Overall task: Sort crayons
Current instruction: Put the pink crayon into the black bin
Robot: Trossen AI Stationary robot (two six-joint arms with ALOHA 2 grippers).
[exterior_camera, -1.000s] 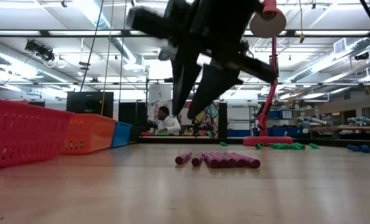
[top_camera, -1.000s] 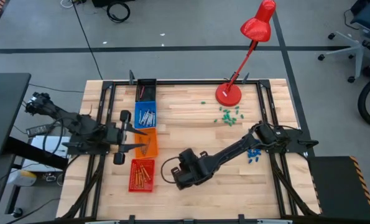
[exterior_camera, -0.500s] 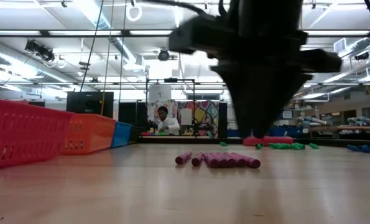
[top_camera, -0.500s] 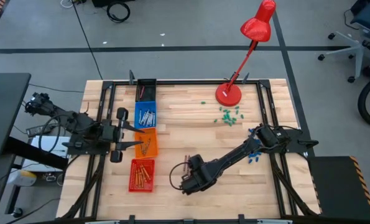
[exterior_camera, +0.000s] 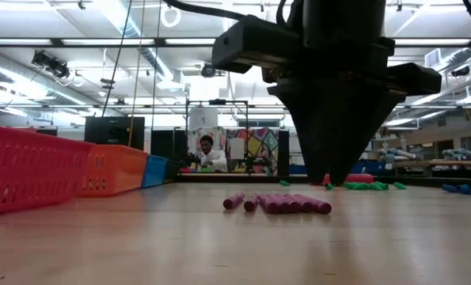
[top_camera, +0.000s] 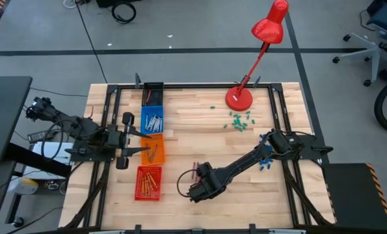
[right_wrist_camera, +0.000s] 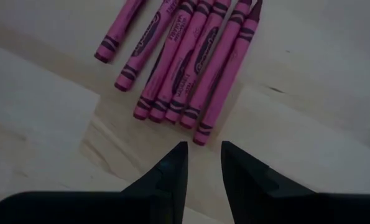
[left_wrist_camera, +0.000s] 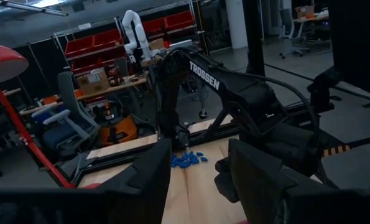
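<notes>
**Right pincer poised over the pink crayons**

We see the right pincer (right_wrist_camera: 202, 167) hanging low over the tabletop (top_camera: 200, 140), its two dark fingers (right_wrist_camera: 170, 173) parted by a narrow gap with nothing between them. Just ahead of the fingertips lies a cluster of magenta-pink crayons (right_wrist_camera: 185, 62), seven of them in the right wrist view, most packed side by side and touching, one lying slightly apart at the edge of the group. In the high view these pink crayons (top_camera: 196, 170) sit near the front middle of the tabletop, right beside the right pincer (top_camera: 198, 190). The low view shows them as a row (exterior_camera: 279, 203) flat on the wood, with the dark bulk of the right arm (exterior_camera: 330, 87) hanging above them.

The left pincer (top_camera: 144, 143) waits at the left side, its fingers partly open and empty, hovering by the orange bin (top_camera: 153, 150). Orange crayons lie in that bin; silver-grey crayons (top_camera: 153, 121) lie in the blue bin (top_camera: 143, 121) behind it, and more orange sticks (top_camera: 148, 181) fill the red bin (top_camera: 139, 194) in front.

A red desk lamp (top_camera: 240, 98) stands at the back of the tabletop, with small green bits (top_camera: 239, 121) scattered near its base and small blue bits (top_camera: 266, 161) near the right arm. Beyond the tabletop, in the low view, a person (exterior_camera: 208, 153) is in the room.
</notes>
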